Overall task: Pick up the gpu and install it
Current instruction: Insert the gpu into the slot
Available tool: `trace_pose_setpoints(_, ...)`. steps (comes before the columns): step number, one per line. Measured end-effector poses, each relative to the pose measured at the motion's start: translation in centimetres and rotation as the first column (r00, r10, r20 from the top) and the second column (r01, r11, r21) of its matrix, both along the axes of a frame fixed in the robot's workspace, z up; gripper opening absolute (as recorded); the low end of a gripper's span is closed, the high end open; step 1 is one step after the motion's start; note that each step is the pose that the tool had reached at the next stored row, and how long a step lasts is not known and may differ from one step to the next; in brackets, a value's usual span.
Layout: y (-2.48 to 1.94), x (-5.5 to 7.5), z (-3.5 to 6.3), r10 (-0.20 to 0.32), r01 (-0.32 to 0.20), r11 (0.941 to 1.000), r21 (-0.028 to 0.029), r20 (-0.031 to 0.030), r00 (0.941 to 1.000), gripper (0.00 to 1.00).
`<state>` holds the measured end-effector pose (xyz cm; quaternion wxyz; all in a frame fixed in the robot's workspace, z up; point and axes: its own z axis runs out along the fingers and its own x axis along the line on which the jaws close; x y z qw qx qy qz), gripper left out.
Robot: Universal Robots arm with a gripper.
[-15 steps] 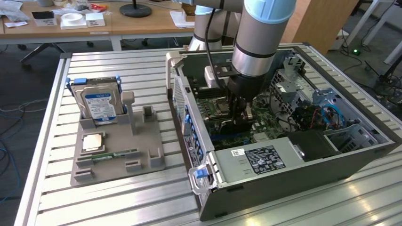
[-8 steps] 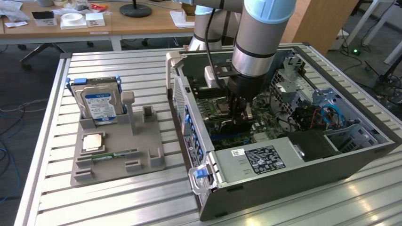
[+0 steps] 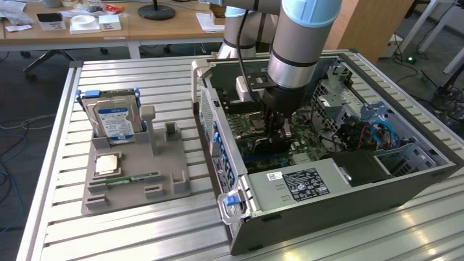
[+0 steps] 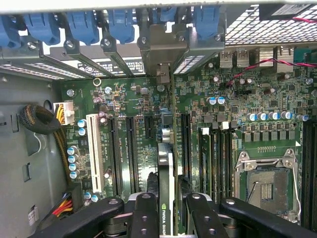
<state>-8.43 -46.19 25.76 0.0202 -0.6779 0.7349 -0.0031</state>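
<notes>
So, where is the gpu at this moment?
The gpu stands on edge between the gripper fingers, inside the open computer case, over the motherboard slots. In the exterior view this is right of the grey holder.

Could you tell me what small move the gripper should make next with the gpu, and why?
Probably a short, straight push down. In the wrist view the gripper has its fingers either side of the gpu, which stands on edge along a slot on the motherboard, its bracket at the rear openings of the computer case. Whether it is fully seated cannot be told.
</notes>
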Motion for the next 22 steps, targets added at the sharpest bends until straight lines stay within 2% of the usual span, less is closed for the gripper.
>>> trace_pose_setpoints(22, 0.00, -0.11, -0.20, 0.000, 0.000, 1.0000, 0.0014, 0.0000, 1.0000, 0.26)
